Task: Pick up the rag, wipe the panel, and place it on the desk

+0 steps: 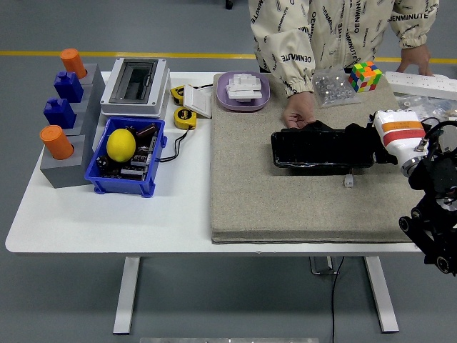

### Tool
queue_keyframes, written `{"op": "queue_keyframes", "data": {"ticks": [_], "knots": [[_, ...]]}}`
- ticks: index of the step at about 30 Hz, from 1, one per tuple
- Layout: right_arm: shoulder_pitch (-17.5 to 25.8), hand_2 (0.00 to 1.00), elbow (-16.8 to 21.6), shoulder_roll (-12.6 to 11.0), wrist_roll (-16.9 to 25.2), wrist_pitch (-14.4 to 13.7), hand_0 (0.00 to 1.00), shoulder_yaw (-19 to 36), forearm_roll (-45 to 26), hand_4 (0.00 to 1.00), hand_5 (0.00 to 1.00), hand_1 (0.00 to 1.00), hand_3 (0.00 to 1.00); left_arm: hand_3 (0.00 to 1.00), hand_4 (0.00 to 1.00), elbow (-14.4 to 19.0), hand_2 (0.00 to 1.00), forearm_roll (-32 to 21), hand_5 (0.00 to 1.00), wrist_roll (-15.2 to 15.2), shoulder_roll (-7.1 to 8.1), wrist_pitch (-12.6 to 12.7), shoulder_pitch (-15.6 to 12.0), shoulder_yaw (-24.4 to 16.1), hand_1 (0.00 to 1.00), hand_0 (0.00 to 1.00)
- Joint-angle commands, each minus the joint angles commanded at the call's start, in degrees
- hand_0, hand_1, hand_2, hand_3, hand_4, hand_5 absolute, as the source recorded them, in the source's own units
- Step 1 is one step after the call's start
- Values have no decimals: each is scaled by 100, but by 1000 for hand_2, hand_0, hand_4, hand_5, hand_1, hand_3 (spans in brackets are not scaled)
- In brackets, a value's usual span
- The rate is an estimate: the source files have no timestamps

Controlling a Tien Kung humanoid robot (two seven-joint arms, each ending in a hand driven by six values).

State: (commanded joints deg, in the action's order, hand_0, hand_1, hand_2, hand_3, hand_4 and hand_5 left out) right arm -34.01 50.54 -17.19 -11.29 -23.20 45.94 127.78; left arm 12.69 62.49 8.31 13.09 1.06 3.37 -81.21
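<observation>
White table (178,207): blue bin (100,182) holds lemon (121,144); right hand (360,143) on panel (314,150), grip unclear.

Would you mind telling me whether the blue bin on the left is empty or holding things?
Holding things: the blue bin contains a yellow lemon and dark electronic parts.

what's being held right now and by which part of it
The person's hand holds the black panel at its far-left edge. The right hand is over its right end; whether it grips a rag cannot be told.
</observation>
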Motion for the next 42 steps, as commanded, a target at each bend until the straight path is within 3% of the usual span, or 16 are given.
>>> {"op": "queue_keyframes", "data": {"ticks": [14,42], "knots": [[-51,409,-15,464,-9,-13,269,-112,-6,944,2,357,415,562,628,1,658,-28,447,2,28,-1,-1,80,642,604],[-477,409,-3,1332,-24,-29,270,-944,-157,945,2,355,416,562,627,-8,656,-32,445,5,46,3,33,105,642,605]]}}
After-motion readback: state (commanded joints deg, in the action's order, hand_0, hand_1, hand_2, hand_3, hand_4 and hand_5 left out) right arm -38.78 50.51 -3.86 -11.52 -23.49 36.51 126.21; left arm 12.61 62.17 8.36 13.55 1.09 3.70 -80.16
